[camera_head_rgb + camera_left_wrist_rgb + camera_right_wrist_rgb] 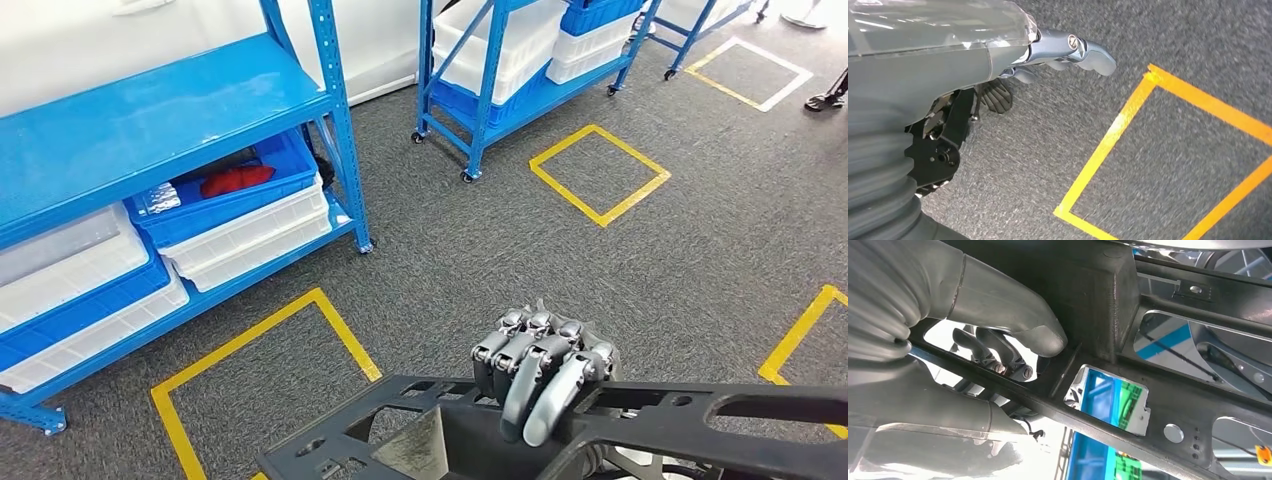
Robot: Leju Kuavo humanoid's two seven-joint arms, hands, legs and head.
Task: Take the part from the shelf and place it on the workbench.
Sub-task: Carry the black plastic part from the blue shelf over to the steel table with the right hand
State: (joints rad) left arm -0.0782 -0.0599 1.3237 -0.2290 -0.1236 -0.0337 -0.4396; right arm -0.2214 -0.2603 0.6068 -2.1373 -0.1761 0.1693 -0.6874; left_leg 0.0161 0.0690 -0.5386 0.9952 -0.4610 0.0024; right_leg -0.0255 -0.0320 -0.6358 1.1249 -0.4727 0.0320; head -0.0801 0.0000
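Part [650, 420], the dark grey cast frame with cut-out windows, runs across the bottom of your head view from lower centre to the lower right edge, above the grey carpet [480, 260]. You can see the right hand [540, 370] at lower centre of that frame, its fingers [525, 385] curled over a bar of the part and gripping it. In your right wrist view the same grip shows up close: the thick grey thumb [1013, 322] presses on one side of a bar and the darker fingers wrap the other. Your left wrist view shows the left hand [1068, 50] at the top of the frame, held above the carpet beside a yellow tape square [1158, 165]; its fingers are stretched out and open. Blue shelves [150, 130] with white and blue bins fill the upper left of your head view.
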